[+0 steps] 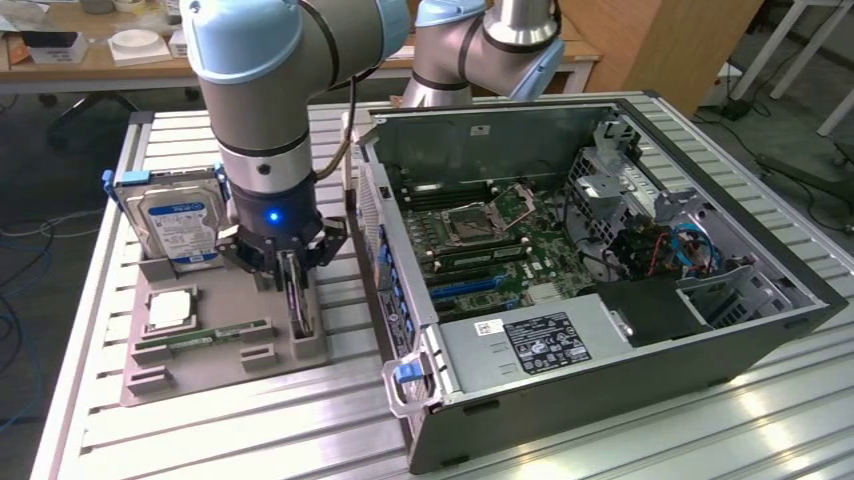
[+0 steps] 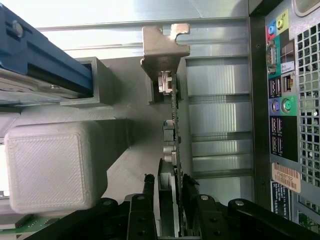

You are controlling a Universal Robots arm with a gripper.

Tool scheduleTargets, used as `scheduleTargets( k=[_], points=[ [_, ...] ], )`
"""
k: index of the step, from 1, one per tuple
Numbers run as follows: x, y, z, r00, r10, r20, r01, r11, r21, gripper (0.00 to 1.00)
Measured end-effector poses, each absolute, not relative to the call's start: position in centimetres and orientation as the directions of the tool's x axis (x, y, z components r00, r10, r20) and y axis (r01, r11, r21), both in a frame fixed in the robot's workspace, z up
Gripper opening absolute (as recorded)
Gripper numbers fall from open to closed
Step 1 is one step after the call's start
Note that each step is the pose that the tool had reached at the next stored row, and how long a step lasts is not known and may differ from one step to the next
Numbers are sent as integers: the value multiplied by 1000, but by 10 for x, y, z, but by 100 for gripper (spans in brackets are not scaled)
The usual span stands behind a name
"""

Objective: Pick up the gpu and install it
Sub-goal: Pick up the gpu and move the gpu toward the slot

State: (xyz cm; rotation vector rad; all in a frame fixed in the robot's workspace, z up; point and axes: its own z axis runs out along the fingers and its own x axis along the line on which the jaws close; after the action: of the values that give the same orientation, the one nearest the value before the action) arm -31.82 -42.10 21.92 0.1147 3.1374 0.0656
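The gpu stands on edge in a slot of the grey parts holder, at the exterior view's left of the open computer case. My gripper reaches straight down over it, one finger on each side of the card. From the wrist, the gpu is seen edge-on, its silvery bracket at the far end. The gripper is only part shut around the card, with a gap still showing between its left finger and the card. The card still sits in the holder.
The holder also carries a hard drive in a blue carrier, a square processor and a green memory stick. The case's motherboard lies exposed. Its rear port panel is close beside the card. A second arm stands behind.
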Motion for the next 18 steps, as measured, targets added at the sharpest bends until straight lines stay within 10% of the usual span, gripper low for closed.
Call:
scheduleTargets(
  k=[18],
  points=[
    [-313,-421,219,-997,73,0,73,996,42,28]
  ],
)
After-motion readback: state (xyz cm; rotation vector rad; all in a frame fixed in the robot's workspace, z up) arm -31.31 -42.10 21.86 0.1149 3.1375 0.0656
